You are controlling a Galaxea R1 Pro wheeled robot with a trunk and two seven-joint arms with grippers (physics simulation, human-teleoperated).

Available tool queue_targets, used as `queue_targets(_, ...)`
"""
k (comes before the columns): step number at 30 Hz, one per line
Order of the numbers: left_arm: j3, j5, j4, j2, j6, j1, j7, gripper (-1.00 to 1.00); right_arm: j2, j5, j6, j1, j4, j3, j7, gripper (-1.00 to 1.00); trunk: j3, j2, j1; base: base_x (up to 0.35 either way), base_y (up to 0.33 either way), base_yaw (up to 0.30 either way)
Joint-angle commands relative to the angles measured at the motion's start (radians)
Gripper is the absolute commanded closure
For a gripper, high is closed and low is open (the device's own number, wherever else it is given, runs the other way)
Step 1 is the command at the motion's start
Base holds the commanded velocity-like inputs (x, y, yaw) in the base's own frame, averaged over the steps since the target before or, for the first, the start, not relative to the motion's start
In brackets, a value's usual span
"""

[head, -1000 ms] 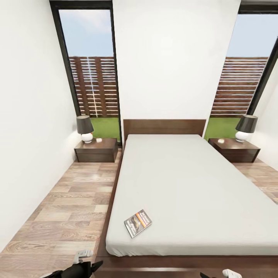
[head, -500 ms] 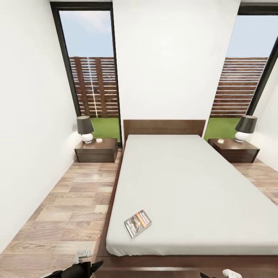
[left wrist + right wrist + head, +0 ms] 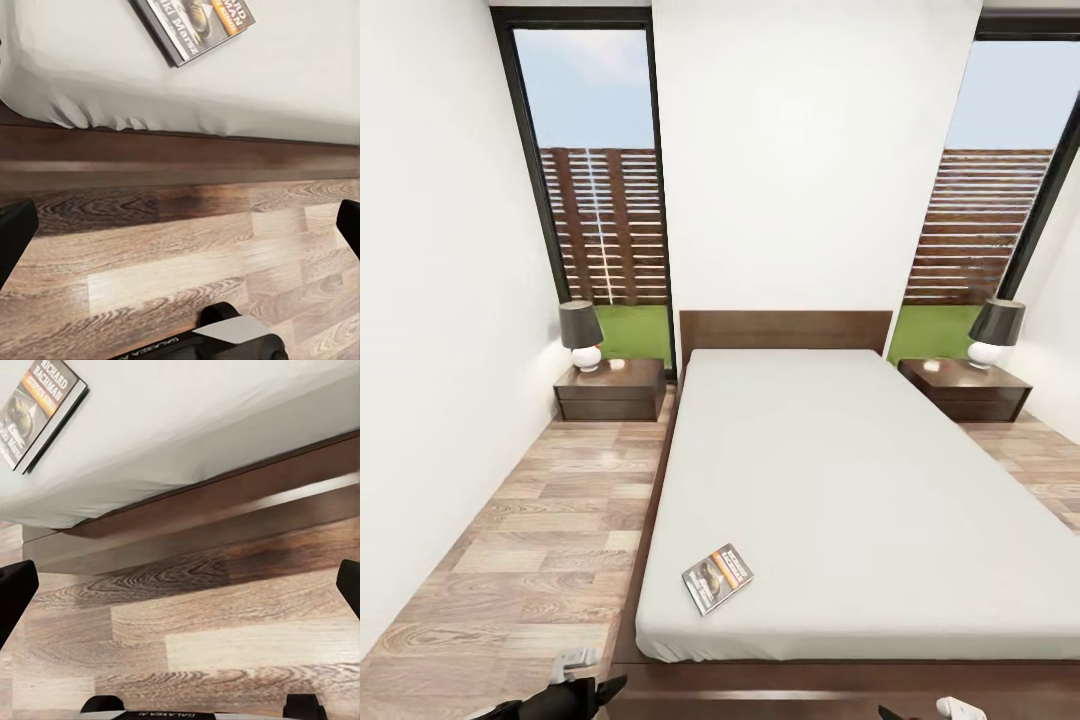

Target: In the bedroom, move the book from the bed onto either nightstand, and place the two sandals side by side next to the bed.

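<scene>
So I'm parked at the foot of the bed (image 3: 860,480), looking up along the grey mattress toward the headboard (image 3: 785,328). The book (image 3: 717,578) is lying flat on the mattress near the foot edge, over toward the left corner, turned at a bit of an angle. There's a nightstand (image 3: 610,390) on each side of the headboard, the other one (image 3: 965,388) over on the right, and each has a little lamp (image 3: 580,334) on top. Tall windows (image 3: 595,190) behind both, fence and grass outside.

My left hand (image 3: 180,225) is hanging low over the wood floor (image 3: 530,560) just off the bed frame, fingers (image 3: 15,236) spread wide with nothing between them. My right hand (image 3: 180,585) is the same deal, fingers spread apart over the floor beside the frame, nothing in it.
</scene>
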Motion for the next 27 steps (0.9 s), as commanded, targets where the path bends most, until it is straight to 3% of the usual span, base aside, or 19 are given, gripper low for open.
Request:
queue_targets(1,0.003,-0.002,0.002,0.0,-0.004,-0.001,-0.003,-1.0,0.0,0.002,-0.003,-0.001,0.001,-0.004,0.004,-1.0,-0.002,-0.002,0.001,0.0,0.0,0.0)
queue_targets(27,0.004,-0.003,0.002,-0.007,-0.005,-0.001,-0.003,-1.0,0.0,0.002,-0.002,-0.001,0.001,-0.004,0.004,-1.0,-0.002,-0.002,0.001,0.0,0.0,0.0)
